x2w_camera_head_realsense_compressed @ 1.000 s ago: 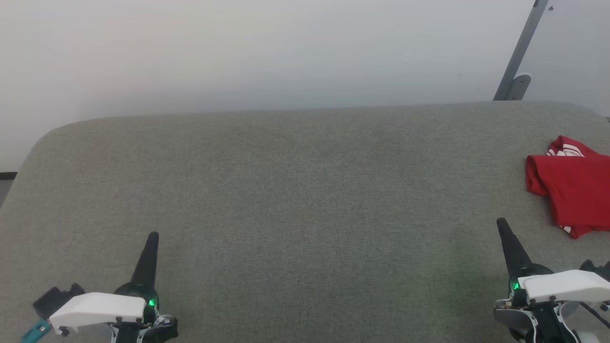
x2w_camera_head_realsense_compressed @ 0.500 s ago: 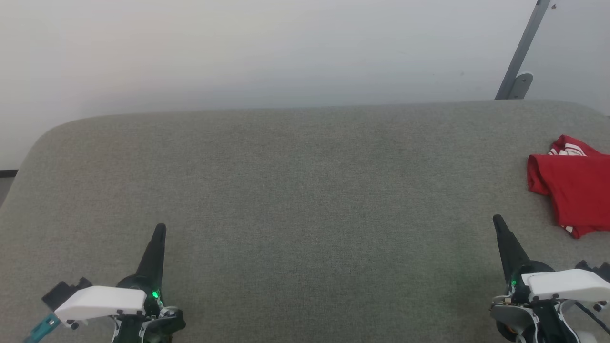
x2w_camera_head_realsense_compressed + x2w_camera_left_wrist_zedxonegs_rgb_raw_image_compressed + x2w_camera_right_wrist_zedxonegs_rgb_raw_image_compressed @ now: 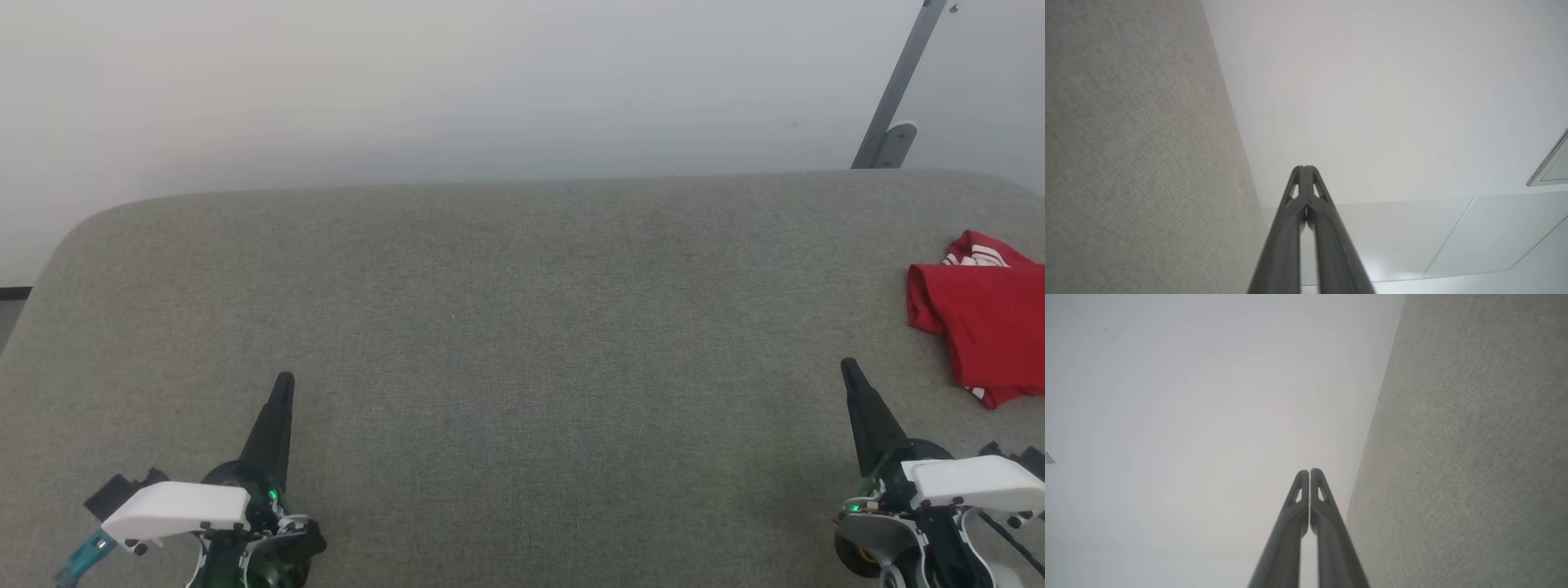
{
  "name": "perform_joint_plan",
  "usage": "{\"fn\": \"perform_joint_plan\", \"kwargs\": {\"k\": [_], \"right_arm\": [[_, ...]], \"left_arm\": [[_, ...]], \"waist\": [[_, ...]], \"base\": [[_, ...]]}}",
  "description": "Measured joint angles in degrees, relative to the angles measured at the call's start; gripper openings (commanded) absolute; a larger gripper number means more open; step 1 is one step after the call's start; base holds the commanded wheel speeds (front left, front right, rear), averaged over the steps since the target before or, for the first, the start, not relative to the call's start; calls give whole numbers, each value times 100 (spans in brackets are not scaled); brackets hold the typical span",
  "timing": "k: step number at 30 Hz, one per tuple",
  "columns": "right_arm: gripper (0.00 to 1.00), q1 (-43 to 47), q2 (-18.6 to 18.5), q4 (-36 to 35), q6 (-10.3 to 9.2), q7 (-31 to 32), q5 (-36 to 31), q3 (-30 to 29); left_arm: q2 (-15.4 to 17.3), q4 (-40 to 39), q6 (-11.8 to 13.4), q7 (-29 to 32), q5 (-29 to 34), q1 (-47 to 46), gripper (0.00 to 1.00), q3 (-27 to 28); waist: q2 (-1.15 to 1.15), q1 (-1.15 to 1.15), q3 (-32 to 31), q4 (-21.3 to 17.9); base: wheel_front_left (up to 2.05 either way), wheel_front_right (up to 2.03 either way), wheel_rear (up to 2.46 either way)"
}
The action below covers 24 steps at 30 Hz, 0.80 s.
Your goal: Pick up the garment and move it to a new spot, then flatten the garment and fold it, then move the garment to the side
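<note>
A grey upholstered surface [image 3: 522, 327] spans nearly the whole width of the head view. Its far edge runs straight beneath a pale wall [image 3: 408, 82], its far-left corner is rounded, and its far-right end curves downward. A wide open stretch of fabric lies between the two grippers and reaches up to that far edge. There is one garment [image 3: 988, 318], lying on the surface at the right border of the head view, which cuts it off. It sits beyond and to the right of the right gripper [image 3: 849, 367], near it but apart. The garment is red and folded into a flat, compact bundle with soft folds along its left side. White-striped trim peeks out at its top, and a small striped bit shows at its lower edge. The left gripper [image 3: 284, 384] sits at the lower left, well apart from the garment. Both grippers point toward the far edge with their dark fingers pressed together and nothing between them. One grey metal strut [image 3: 894, 90] slants up the wall at the upper right, with a rounded bracket at its foot just behind the far edge.
</note>
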Motion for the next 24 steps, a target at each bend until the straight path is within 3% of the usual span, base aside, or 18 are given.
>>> {"fn": "perform_joint_plan", "kwargs": {"k": [24], "right_arm": [[0,-14,27,-16,0,37,138,-9]], "left_arm": [[-14,4,0,41,-147,-31,0,-11]], "waist": [[0,0,7,4]], "base": [[0,0,0]]}}
